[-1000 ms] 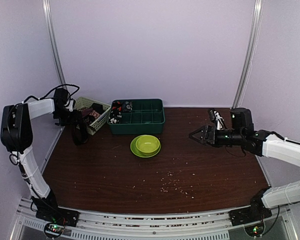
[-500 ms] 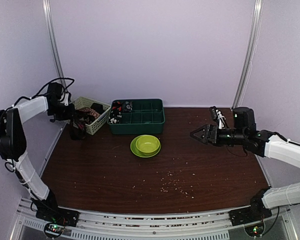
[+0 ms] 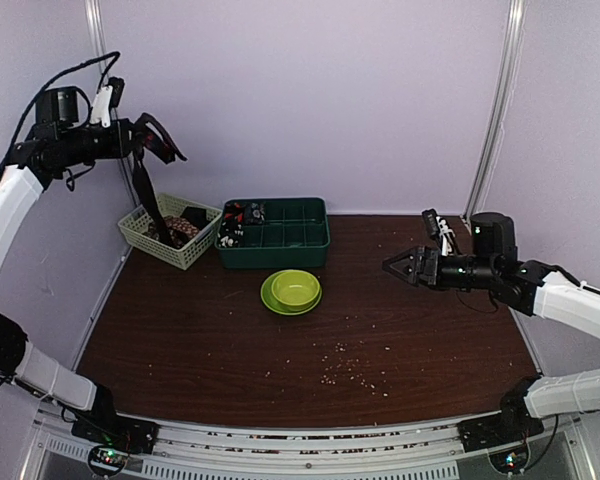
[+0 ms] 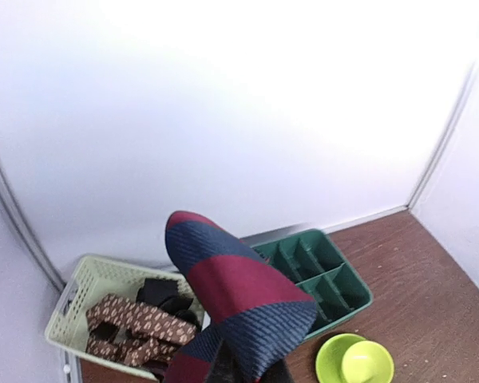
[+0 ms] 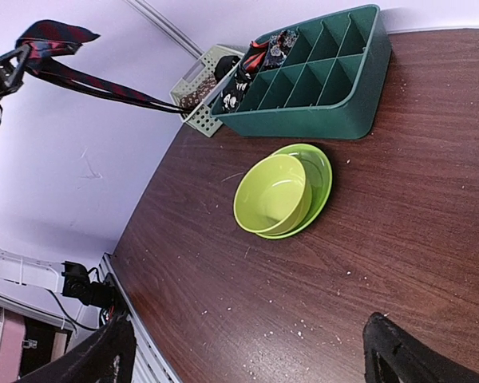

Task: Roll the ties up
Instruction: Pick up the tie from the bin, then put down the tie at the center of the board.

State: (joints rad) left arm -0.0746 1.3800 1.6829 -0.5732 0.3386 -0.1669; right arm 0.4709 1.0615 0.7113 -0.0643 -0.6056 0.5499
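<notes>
A red and navy striped tie [image 3: 148, 195] hangs from my left gripper [image 3: 152, 140], which is shut on it high above the pale basket [image 3: 140, 232]. Its lower end still reaches into the basket. In the left wrist view the tie's wide end [image 4: 235, 291] drapes over the left gripper [image 4: 247, 373] and hides the fingers. A brown patterned tie [image 4: 132, 325] and dark ones [image 4: 166, 294] lie in the basket. My right gripper [image 3: 392, 266] hovers open at the right of the table, with nothing between its fingers [image 5: 104, 359].
A dark green divided tray [image 3: 300, 240] stands by the back wall, with rolled ties [image 3: 238, 215] in its left compartments. In front of it a lime-green bowl [image 3: 294, 287] sits on a matching plate [image 3: 272, 297]. Crumbs [image 3: 345, 372] dot the brown table.
My left gripper has shut on the striped tie at the basket and risen high to the upper left, drawing the tie up. The right arm has barely moved.
</notes>
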